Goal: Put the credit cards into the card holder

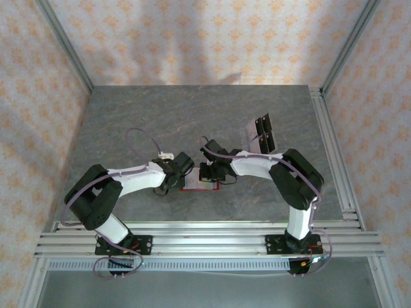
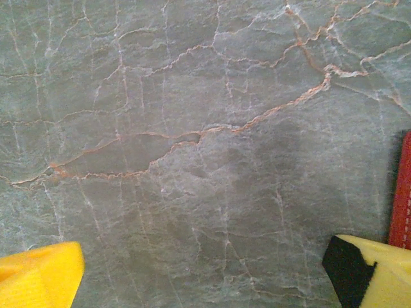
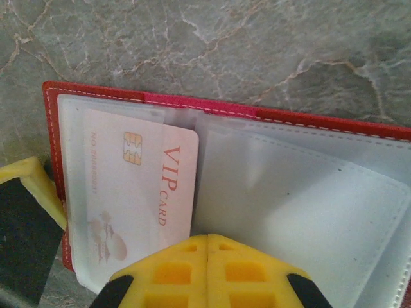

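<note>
closed jaws seat the card
right jaws closed, empty; credit card [image 3: 138,186] just ahead of tips, likely to be nudged deeper into card holder [image 3: 308,205] sleeve. left jaws spread wide, holder edge beside them.

The left arm [image 1: 138,176] and right arm [image 1: 253,163] have white shells between black joints, with black bases bolted on the rails [image 1: 205,237]. A lilac cable [image 1: 128,136] loops along each and coils just nearer than the rails. The fingers [image 2: 38,276] are yellow with black pads [image 2: 347,266].
</note>
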You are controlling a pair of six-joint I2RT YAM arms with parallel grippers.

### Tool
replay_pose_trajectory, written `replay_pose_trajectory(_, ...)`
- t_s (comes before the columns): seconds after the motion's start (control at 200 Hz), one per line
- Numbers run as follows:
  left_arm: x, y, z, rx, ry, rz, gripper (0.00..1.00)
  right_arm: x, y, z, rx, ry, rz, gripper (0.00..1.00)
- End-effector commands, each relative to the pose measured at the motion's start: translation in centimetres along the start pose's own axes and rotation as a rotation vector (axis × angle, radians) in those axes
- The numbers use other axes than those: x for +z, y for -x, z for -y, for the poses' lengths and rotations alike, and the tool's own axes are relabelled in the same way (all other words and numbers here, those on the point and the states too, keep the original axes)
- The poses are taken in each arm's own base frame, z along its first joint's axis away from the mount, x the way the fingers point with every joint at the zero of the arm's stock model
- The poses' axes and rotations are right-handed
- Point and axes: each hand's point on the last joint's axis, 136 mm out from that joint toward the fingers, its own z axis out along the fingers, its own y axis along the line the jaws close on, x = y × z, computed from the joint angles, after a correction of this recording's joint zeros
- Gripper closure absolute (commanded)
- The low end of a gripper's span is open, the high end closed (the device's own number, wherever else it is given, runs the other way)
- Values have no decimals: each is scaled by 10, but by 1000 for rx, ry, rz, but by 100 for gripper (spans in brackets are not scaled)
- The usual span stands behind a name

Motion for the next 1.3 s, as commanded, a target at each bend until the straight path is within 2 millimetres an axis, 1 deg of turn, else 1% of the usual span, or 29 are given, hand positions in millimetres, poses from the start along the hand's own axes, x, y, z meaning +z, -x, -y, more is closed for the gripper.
replay_pose_trajectory(0.0, 7, -6, 5, -3, -15, -13, 0, 7, -1, -11, -7, 20, -21, 100)
replay_pose_trajectory(0.09, 7, -6, 6, -2, -15, -13, 0, 10, -1, -16, -17, 25, -26, 100)
replay_pose_trajectory(0.225, 7, -7, 5, -3, -13, -17, 0, 8, 0, -11, -26, 0, -17, 100)
replay_pose_trajectory(0.35, 7, -7, 4, -4, -11, -14, 0, 1, -3, 3, -42, -61, 2, 100)
replay_pose_trajectory(0.576, 8, -8, 3, -1, -6, -17, 0, -11, -9, 38, -23, -132, 9, 100)
replay_pose_trajectory(0.701, 9, -9, 3, 0, -1, -21, 0, -14, -11, 51, -9, -151, 3, 100)
replay_pose_trajectory(0.796, 9, -10, 2, 1, 0, -21, 0, -17, -10, 56, -2, -157, 6, 100)
replay_pose_trajectory(0.891, 9, -9, 3, -1, -2, -20, 0, -22, -6, 52, -5, -135, 15, 100)
replay_pose_trajectory(1.041, 8, -7, 4, 0, -3, -18, 0, -34, 4, 33, -28, -85, 36, 100)
replay_pose_trajectory(1.131, 6, -5, 4, 2, -5, -12, 0, -41, 10, 26, -35, -70, 50, 100)
replay_pose_trajectory(1.296, 5, -1, 6, 3, -8, -7, 0, -42, 15, 17, -41, -51, 59, 100)
